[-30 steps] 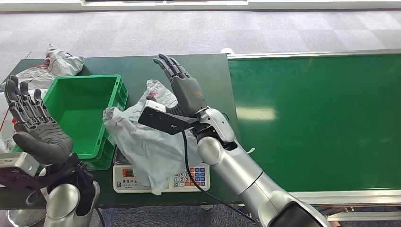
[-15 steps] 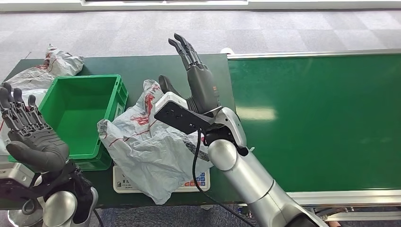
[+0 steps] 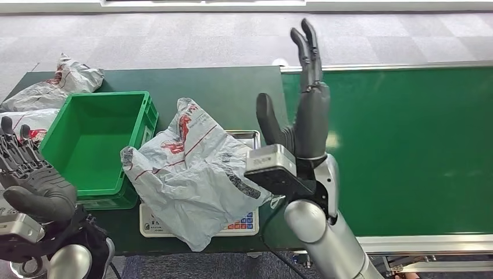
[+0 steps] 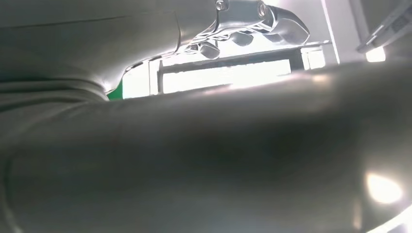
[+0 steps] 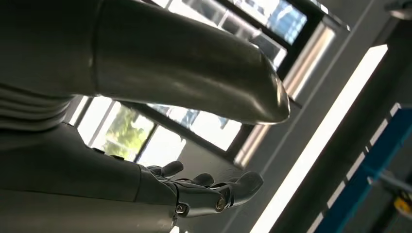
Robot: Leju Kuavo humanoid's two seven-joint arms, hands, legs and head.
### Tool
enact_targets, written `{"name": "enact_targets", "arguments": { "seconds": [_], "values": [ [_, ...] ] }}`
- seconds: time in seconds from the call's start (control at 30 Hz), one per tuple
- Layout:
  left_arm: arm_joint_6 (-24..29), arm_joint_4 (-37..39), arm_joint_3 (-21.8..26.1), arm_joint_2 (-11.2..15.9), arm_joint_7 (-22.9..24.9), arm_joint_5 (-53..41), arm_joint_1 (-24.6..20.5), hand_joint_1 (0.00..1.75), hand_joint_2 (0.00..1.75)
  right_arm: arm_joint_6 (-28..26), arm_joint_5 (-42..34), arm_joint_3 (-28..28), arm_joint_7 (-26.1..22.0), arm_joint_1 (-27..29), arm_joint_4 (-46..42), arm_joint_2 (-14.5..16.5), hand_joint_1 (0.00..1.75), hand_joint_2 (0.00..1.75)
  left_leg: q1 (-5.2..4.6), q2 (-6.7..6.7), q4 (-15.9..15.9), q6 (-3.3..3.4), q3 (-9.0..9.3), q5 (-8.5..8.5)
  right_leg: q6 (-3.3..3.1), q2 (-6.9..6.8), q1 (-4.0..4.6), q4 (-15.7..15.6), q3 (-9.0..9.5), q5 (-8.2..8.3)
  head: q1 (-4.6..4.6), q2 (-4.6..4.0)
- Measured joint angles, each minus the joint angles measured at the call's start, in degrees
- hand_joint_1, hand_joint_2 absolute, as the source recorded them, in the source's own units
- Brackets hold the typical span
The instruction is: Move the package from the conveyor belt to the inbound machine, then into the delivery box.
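Fingers of both hands spread, empty; crumpled grey package on scale.

This looks like a parcel-sorting station set up inside an office-style hall. A wide green conveyor belt with a metal edge runs beside a dark green tabletop. On the tabletop sits a weighing scale with a coloured keypad, a grey plastic mailing bag lying across it, and a green plastic crate just beside. More crumpled mailing bags lie at the far corner. The floor is grey carpet tiles. The right wrist view looks up at large windows and a long strip light on the ceiling.
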Motion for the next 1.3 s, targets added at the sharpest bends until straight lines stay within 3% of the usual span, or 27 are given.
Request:
{"name": "enact_targets", "arguments": {
  "seconds": [0.17, 0.33, 0.5, 0.67, 0.77, 1.03, 1.3],
  "values": [
    [-1.68, 0.55, -0.08, 1.07, 6.38, -15.06, -1.53, 0.0, 0.0, -9.95, 4.76, -2.11, -3.73, 9.8, -13.59, -3.07, 0.0, 1.75, -0.01, 0.09, -0.02, 0.01, 0.01, -0.13, -0.01, 0.07, -0.02, -0.02, 0.0, -0.07, 0.01, 0.0],
    [-2.71, 1.27, -0.21, 1.56, 7.63, -17.62, -2.71, 0.0, 0.0, -10.88, 4.64, -3.24, -4.86, 13.57, -18.94, -4.61, 0.0, 1.75, 0.0, 0.26, -0.03, 0.01, 0.11, -0.13, -0.04, 0.2, 0.0, -0.02, 0.01, -0.05, 0.0, 0.0],
    [-10.34, 3.27, -2.6, 3.93, 13.79, -33.65, -6.75, 0.0, 0.0, -13.34, 0.54, -6.76, -12.2, 18.26, -23.44, -4.85, 0.0, 1.75, 0.0, 0.08, -0.03, 0.02, 0.08, -0.06, -0.07, -0.04, 0.01, 0.0, 0.12, -0.04, 0.02, 0.0],
    [-11.9, 4.67, -3.55, 4.71, 14.93, -36.48, -9.2, 0.0, 0.0, -13.5, -0.85, -9.12, -13.83, 20.6, -25.47, -4.84, 0.0, 1.75, -0.02, 0.26, -0.02, 0.01, 0.16, -0.07, -0.09, 0.21, -0.02, 0.0, 0.07, 0.01, 0.01, 0.0],
    [-16.16, 6.07, -5.19, 5.75, 15.88, -40.97, -11.49, 0.0, 0.0, -13.51, -2.65, -10.36, -15.34, 21.26, -26.26, -4.56, 0.0, 1.75, -0.01, 0.18, -0.01, 0.02, 0.14, -0.05, -0.09, 0.1, -0.01, 0.0, 0.07, 0.0, 0.01, 0.0],
    [-32.62, 18.66, -15.62, 10.27, 15.68, -46.5, -27.66, 0.0, 0.0, -13.55, -9.26, -13.96, -19.97, 23.83, -28.79, -3.49, 0.0, 1.75, -0.01, 0.15, -0.01, -0.01, 0.13, 0.06, -0.09, 0.04, -0.01, 0.0, 0.08, 0.11, 0.01, 0.0],
    [-47.46, 30.24, -28.3, 12.43, 13.49, -38.87, -42.95, 0.0, 0.0, -12.74, -11.83, -15.19, -20.84, 24.59, -29.55, -3.45, 0.0, 1.75, -0.02, 0.16, 0.01, -0.01, 0.11, 0.09, -0.07, 0.06, -0.02, 0.01, 0.07, 0.14, 0.02, 0.0]
  ]
}}
